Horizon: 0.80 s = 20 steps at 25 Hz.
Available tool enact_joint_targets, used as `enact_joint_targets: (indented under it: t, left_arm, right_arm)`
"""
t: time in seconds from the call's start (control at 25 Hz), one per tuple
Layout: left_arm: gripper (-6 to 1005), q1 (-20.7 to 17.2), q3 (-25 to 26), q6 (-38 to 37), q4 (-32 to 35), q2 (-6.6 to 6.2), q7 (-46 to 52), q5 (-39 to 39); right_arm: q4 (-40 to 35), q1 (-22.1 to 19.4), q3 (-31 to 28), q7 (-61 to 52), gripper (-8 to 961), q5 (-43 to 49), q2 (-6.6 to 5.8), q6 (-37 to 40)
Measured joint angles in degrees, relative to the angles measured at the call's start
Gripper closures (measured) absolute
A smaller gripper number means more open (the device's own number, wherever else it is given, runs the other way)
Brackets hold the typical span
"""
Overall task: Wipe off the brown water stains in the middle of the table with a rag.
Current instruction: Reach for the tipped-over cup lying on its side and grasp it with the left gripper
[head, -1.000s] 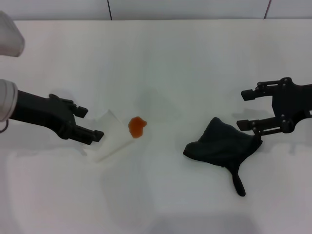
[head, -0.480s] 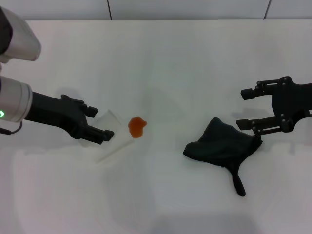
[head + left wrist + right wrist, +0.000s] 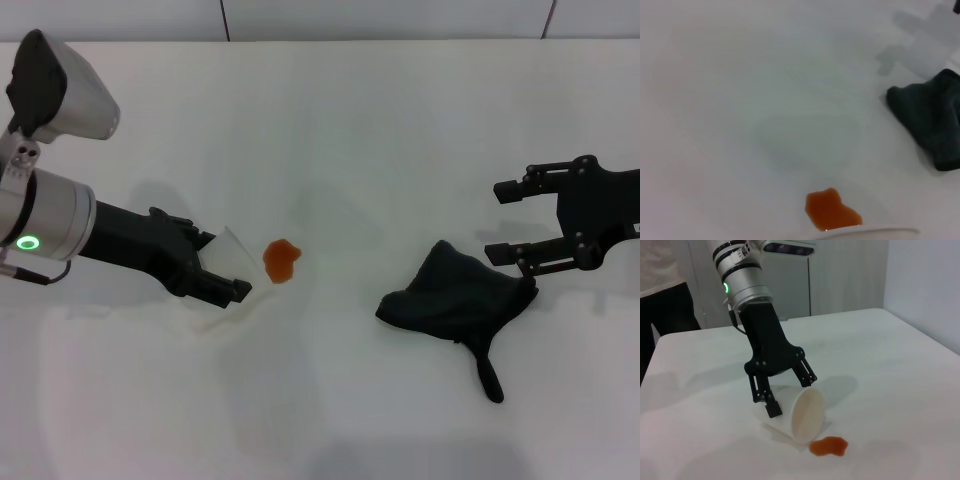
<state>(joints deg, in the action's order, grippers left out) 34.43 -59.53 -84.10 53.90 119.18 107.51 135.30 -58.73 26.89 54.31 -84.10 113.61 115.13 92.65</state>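
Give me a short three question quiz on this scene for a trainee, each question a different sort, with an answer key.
1. True or false: the black soft cloth rag lies on top of the small orange-brown liquid stain.
2. Which gripper has its fingers around the tipped-over white paper cup? A. left gripper B. right gripper C. neither
3. Fill in: the cup's open mouth points toward the ____.

Key:
1. False; they lie apart on the glossy white tabletop.
2. A; the right gripper is open beside the rag.
3. stain
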Motion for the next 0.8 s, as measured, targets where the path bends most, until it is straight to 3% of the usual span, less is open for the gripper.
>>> enact_joint_targets:
  t: [0.8]
  left_arm:
    - [136,0.99,-3.42,4.24,-3.43,0.0,-0.34,-0.56]
  right_arm:
    - [0.17,0.53,0.0,0.1,187,0.54,0.0,-0.59]
